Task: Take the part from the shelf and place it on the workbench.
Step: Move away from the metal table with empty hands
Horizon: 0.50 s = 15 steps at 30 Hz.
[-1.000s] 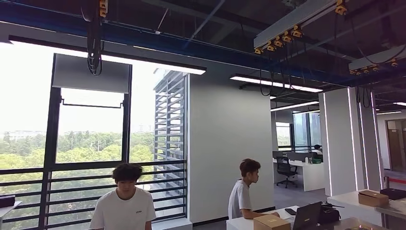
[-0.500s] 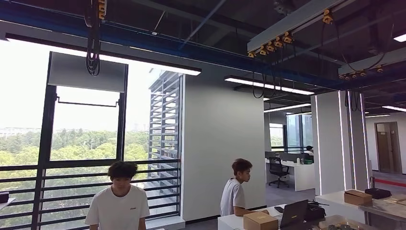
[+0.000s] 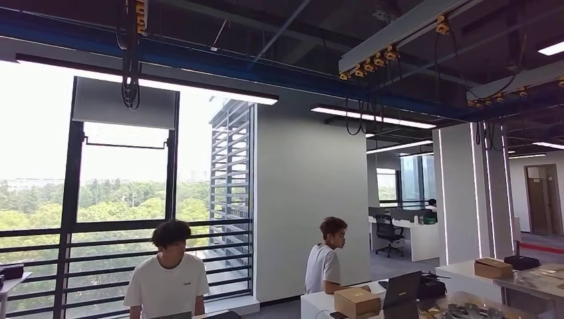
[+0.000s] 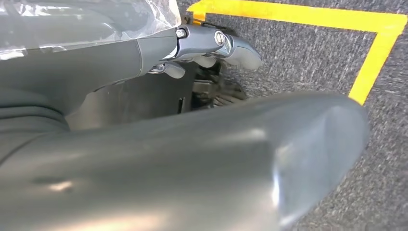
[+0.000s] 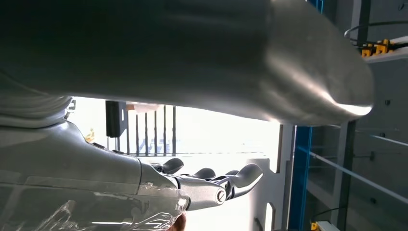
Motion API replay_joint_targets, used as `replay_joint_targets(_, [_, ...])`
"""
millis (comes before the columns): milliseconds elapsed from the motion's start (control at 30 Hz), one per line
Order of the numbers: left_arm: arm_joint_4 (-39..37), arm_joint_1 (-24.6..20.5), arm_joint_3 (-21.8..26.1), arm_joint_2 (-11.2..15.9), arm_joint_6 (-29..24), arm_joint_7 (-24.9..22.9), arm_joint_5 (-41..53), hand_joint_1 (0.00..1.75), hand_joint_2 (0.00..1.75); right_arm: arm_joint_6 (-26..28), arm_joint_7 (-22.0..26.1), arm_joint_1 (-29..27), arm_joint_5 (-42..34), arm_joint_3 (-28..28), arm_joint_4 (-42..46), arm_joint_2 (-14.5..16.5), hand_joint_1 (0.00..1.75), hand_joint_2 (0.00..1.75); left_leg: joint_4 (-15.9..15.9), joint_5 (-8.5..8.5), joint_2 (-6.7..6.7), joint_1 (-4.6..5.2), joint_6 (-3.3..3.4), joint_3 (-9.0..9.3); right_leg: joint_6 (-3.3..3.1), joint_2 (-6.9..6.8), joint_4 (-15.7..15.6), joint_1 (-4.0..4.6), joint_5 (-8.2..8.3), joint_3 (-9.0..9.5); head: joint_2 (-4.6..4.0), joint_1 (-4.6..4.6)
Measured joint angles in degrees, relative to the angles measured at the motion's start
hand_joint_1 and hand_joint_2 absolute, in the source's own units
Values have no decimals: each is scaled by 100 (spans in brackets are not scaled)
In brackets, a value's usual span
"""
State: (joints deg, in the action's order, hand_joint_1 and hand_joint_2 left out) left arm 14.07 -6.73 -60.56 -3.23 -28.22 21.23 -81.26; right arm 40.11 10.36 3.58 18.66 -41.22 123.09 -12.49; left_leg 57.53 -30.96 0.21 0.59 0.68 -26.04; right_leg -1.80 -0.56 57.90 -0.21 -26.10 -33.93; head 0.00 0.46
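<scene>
In the left wrist view my left hand (image 4: 211,45) hangs over grey carpet (image 4: 298,53) marked with yellow tape (image 4: 370,57); its fingers hold nothing that I can see. In the right wrist view my right hand (image 5: 211,180) is raised in front of a bright window, fingers stretched out and slightly apart with nothing between them. A small brown shape (image 5: 179,223) shows at the picture's edge under that hand; I cannot tell what it is. The head view looks high into the room.
Two people, one in a white T-shirt (image 3: 166,282) and one seated (image 3: 324,262), are ahead by the window railing. White tables (image 3: 465,269) at lower right carry cardboard boxes (image 3: 356,301), a laptop (image 3: 400,291) and a surface with small metal parts (image 3: 465,310).
The whole head picture has slid left, so the camera has turned to the right. The two people stay where they were.
</scene>
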Motion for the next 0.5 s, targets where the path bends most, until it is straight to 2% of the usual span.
replay_joint_targets(33, [6, 2, -2, 0, 0, 1, 1, 0, 0, 0, -1, -1, 1, 1, 1, 1, 0, 0, -106, -23, 1, 16, 24, 29, 40, -4, -4, 0, 43, -20, 0, -5])
replay_joint_targets(100, [19, 6, -3, -5, -1, 0, 0, 0, 0, 0, -4, -3, 2, 4, 1, 0, 0, 0, -171, 64, 9, 11, 89, -50, 118, -5, -2, -10, 75, -56, 0, 1])
replay_joint_targets(133, [22, 8, -3, -8, 0, -2, -1, 0, 0, 0, -10, -6, 5, 7, 1, 0, 0, 0, -193, 127, 16, -1, 130, -102, 152, 3, 66, -13, -27, -88, 0, -3])
replay_joint_targets(167, [25, 9, -3, -10, 0, -4, -1, 0, 0, 0, -19, -11, 9, 10, 1, 0, 0, 0, -215, 193, 24, -15, 165, -165, 185, 13, 233, -19, -224, -148, 0, -6])
replay_joint_targets(233, [27, 9, -2, -11, 1, -5, -1, 0, 0, 0, -45, -29, 17, 14, 0, 1, 0, 0, -213, 302, 40, -18, 205, -306, 240, 23, 887, -37, -780, -328, 0, -20])
replay_joint_targets(267, [27, 10, -2, -11, -1, -5, -1, 0, 0, 0, -58, -39, 20, 14, -1, 1, 0, 0, -207, 360, 47, -15, 211, -384, 262, 23, 1242, -44, -963, -402, 0, -26])
replay_joint_targets(300, [27, 10, -2, -11, -1, -5, -2, 0, 0, 0, -68, -49, 23, 15, -1, 1, 0, 0, -196, 420, 54, -12, 209, -468, 277, 23, 1488, -48, -1011, -415, 0, -32])
replay_joint_targets(333, [27, 10, -2, -11, -2, -5, -2, 0, 0, 0, -72, -54, 28, 15, -2, 1, 0, 0, -178, 478, 60, -11, 200, -556, 284, 23, 1552, -50, -927, -345, 0, -39])
replay_joint_targets(367, [27, 10, -1, -11, -3, -5, -3, 0, 0, 0, -76, -56, 33, 15, -2, 1, 0, 0, -153, 528, 64, -10, 189, -642, 282, 22, 1409, -51, -759, -177, 0, -49])
replay_joint_targets(400, [27, 9, -1, -11, -4, -5, -4, 0, 0, 0, -76, -55, 40, 15, -1, 1, 0, 0, -119, 574, 66, -10, 175, -713, 272, 21, 1083, -52, -603, 85, 0, -55])
replay_joint_targets(467, [27, 9, 1, -11, -9, -4, -9, 0, 0, 0, -75, -46, 57, 13, 3, 2, 0, 0, -38, 655, 64, 8, 131, -835, 216, 20, 243, -40, -541, 657, 0, -66])
replay_joint_targets(500, [27, 9, 1, -11, -13, -3, -12, 0, 0, 0, -74, -44, 67, 13, 7, 2, 0, 0, -10, 698, 63, 13, 102, -867, 176, 23, -44, -30, -578, 825, 0, -67])
